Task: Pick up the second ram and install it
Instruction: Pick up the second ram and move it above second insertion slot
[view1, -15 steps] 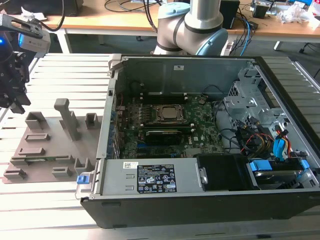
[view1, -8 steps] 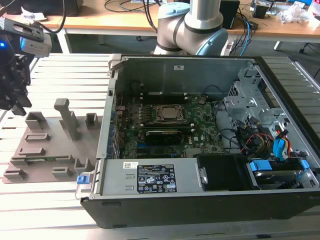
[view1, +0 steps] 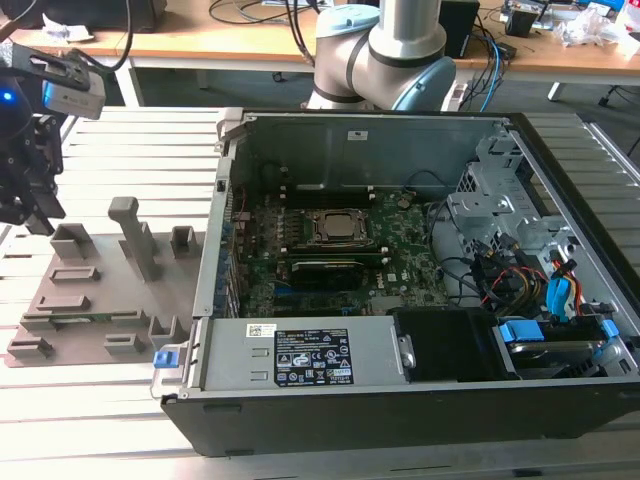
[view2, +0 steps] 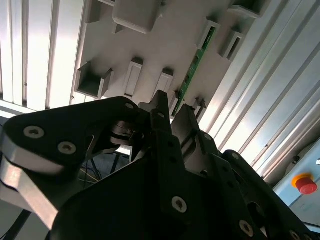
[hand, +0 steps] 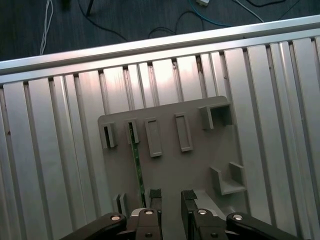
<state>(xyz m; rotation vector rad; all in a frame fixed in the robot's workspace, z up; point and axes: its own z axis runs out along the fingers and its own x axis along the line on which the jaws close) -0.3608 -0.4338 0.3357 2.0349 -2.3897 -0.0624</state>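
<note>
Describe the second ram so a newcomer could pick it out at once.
Find the open computer case; on the exterior view's left of it lies a grey fixture tray. On that tray, in the first wrist view, the second ram stands on edge between small upright blocks. It is the only thin green strip among grey plastic.

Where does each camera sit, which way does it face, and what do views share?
Exterior view: off the arm, looking down on the open computer case and fixture tray; arm shows.
First wrist view: on the wrist, looking down past open fingers onto the tray.
Second wrist view: also wrist-mounted, looking along the fingers at the tray.
Shared: tray in all; second ram in both wrist views.
</note>
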